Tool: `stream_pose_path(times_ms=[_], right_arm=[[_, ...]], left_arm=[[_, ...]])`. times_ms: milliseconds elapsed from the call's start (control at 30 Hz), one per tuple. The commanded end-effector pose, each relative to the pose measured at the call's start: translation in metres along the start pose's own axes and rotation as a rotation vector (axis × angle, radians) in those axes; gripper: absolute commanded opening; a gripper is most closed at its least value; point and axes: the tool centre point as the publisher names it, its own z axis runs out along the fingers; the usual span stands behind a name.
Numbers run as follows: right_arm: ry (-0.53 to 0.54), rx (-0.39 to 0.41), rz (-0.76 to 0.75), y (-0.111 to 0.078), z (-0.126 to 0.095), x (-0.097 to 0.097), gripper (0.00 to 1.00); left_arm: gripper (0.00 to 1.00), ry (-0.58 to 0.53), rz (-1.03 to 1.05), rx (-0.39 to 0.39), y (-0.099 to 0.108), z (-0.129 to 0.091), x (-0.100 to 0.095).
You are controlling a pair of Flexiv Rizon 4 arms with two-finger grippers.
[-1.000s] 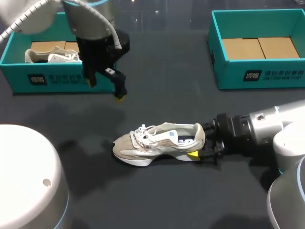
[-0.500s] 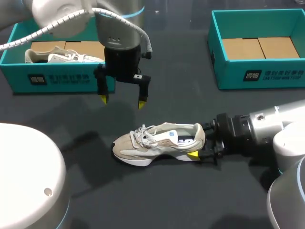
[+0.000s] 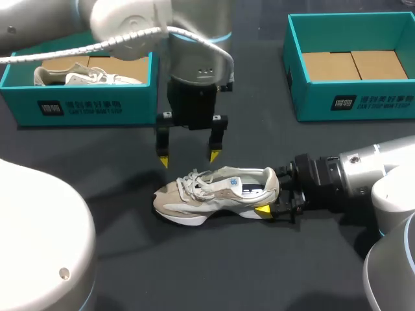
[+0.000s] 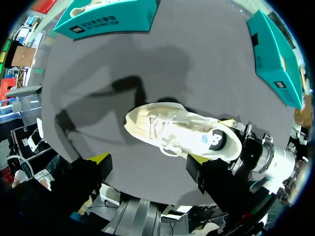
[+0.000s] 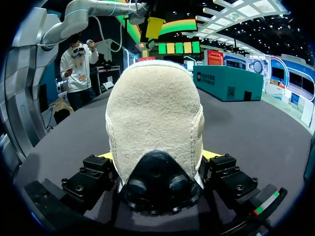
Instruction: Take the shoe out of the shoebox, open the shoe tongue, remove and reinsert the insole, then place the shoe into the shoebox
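A beige sneaker (image 3: 214,193) with white laces lies on its sole mid-table, toe pointing left. Its heel sits between the fingers of my right gripper (image 3: 272,199), which is shut on it from both sides. The right wrist view shows the padded heel (image 5: 155,123) pressed between the two yellow-tipped fingers (image 5: 103,162). My left gripper (image 3: 187,158) hangs open just behind and above the laces, touching nothing. From the left wrist view, the sneaker (image 4: 182,132) lies under that gripper (image 4: 147,164), whose fingers stand wide apart.
At the back left stands a teal shoebox (image 3: 84,107) holding another pale shoe (image 3: 71,74). A second teal shoebox (image 3: 350,100), with only brown card inside, stands at the back right. Dark tabletop surrounds the sneaker.
My left arm has swung right and nearer from the left shoebox, turning its open gripper, and now hangs over the sneaker's laces. The right gripper and the sneaker have stayed put.
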Motion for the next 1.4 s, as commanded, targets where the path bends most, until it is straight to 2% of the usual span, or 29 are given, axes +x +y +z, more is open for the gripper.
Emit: stream_pose_path(times_ms=[33,400,433,533,800,1100,1400], right_arm=[[-0.001,0.003,0.0,0.0,0.003,0.0,0.0],[-0.001,0.003,0.0,0.0,0.003,0.0,0.0],[-0.001,0.003,0.0,0.0,0.003,0.0,0.0],[-0.001,0.003,0.0,0.0,0.003,0.0,0.0],[-0.001,0.003,0.0,0.0,0.003,0.0,0.0],[-0.001,0.003,0.0,0.0,0.003,0.0,0.0],[-0.001,0.003,0.0,0.0,0.003,0.0,0.0]], left_arm=[[1.0,-0.073,0.074,0.028,0.007,0.006,0.048],[1.0,-0.073,0.074,0.028,0.007,0.006,0.048],[1.0,-0.077,0.112,0.052,0.008,0.01,0.053],[1.0,-0.07,0.178,0.058,0.01,0.022,0.065],[1.0,-0.116,0.211,0.044,0.009,0.047,0.091],[1.0,-0.169,0.195,0.037,0.007,0.067,0.105],[1.0,-0.246,0.165,0.02,0.006,0.088,0.106]])
